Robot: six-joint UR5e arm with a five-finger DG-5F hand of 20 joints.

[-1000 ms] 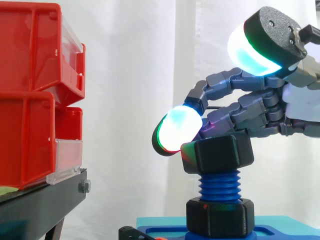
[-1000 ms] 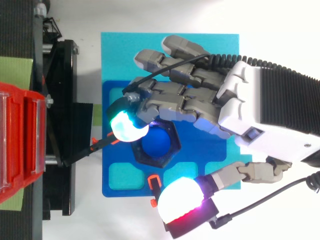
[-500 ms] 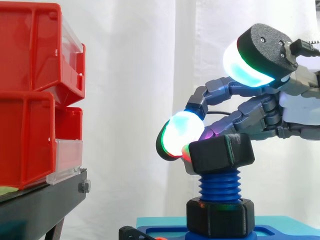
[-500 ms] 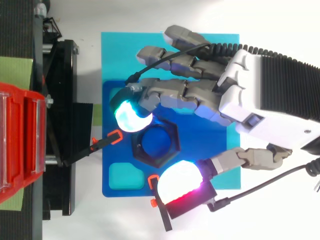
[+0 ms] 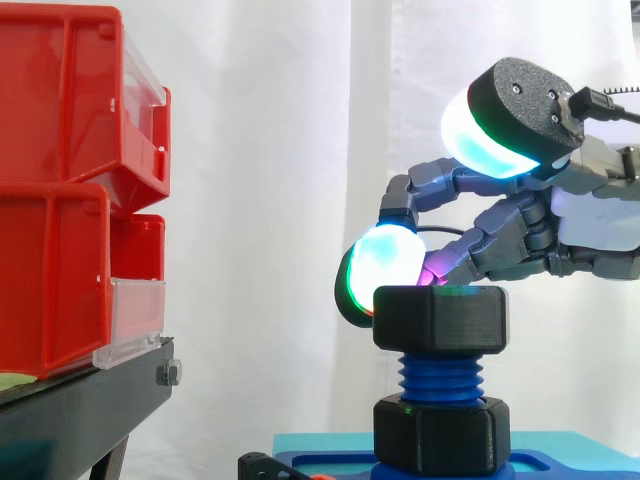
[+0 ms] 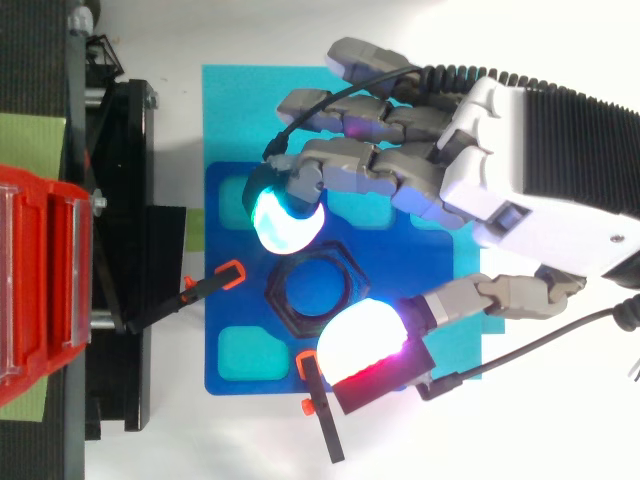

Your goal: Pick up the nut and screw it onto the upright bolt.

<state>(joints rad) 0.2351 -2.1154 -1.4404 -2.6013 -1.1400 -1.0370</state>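
Observation:
A black hex nut (image 5: 440, 318) sits level on top of the upright blue bolt (image 5: 440, 378), whose threads show below it. A second black nut (image 5: 440, 432) sits at the bolt's foot on the dark blue base plate (image 6: 240, 385). From above, the top nut (image 6: 283, 300) rings the bolt's end. My hand (image 6: 520, 190) reaches in from the right, open and loosely bent. One glowing fingertip (image 5: 385, 262) rests at the nut's upper far edge. The thumb pad (image 5: 485, 135) hangs well above the nut, apart from it.
Red bins (image 5: 70, 190) stand stacked on a black stand (image 5: 80, 400) at the left. The base plate lies on a cyan mat (image 6: 240, 110). Two black clips with orange ends (image 6: 228, 275) (image 6: 312, 385) sit by the plate's edge near the bolt.
The nut was tilted on the bolt's top and now sits level, slightly lower. The fingertip has slid off the nut's top to its far side, and the hand has drawn back a little.

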